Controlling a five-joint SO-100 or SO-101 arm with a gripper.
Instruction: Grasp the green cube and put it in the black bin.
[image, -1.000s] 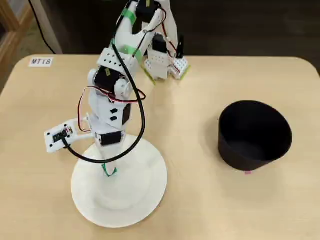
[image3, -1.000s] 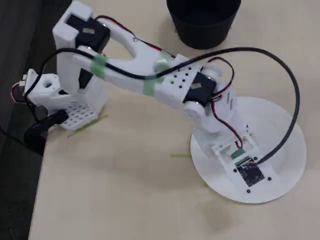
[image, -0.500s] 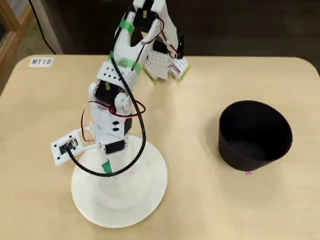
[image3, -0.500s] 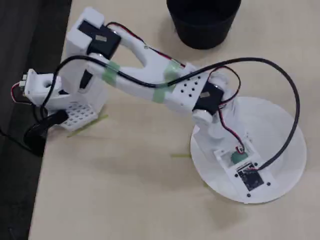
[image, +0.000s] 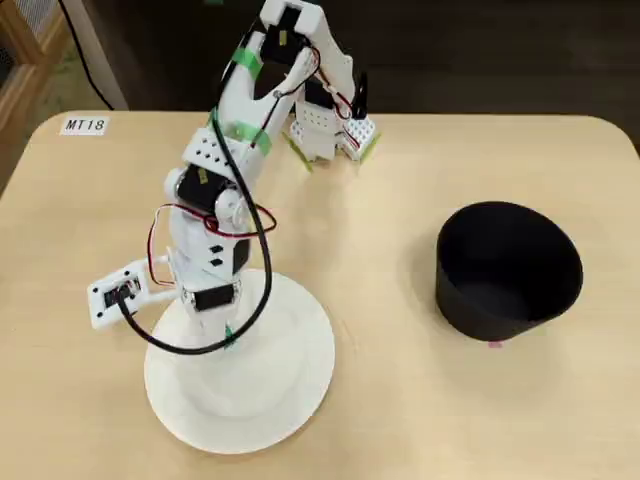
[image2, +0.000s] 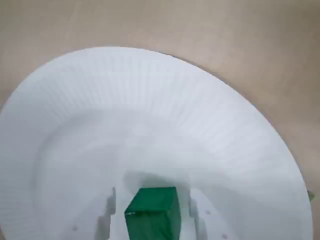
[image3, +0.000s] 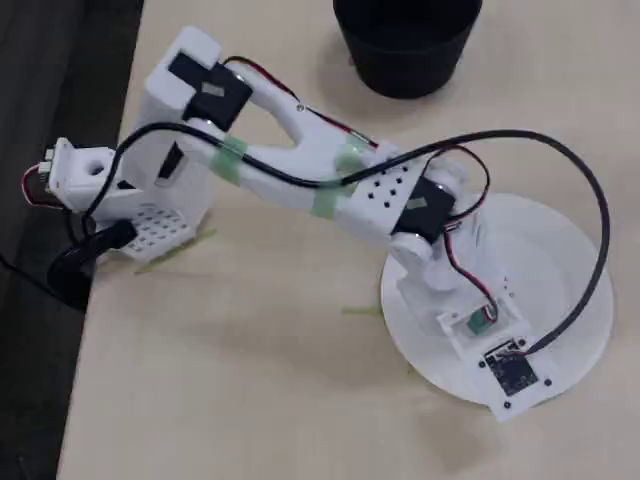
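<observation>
In the wrist view the green cube (image2: 152, 215) rests on the white paper plate (image2: 150, 100), at the bottom middle of the frame. My gripper (image2: 151, 195) is open and low over the plate. Its white fingers (image2: 107, 210) stand on either side of the cube with a narrow gap on each side. In both fixed views the arm reaches down over the plate (image: 290, 390) (image3: 575, 300) and hides the fingers; only a sliver of green (image: 228, 336) shows under the wrist. The black bin (image: 510, 270) (image3: 405, 45) stands empty, well apart from the plate.
The arm's base (image: 325, 125) is clamped at the table's far edge. A label reading MT18 (image: 84, 125) is stuck at the far left corner. A black cable (image3: 560, 170) loops from the arm over the plate.
</observation>
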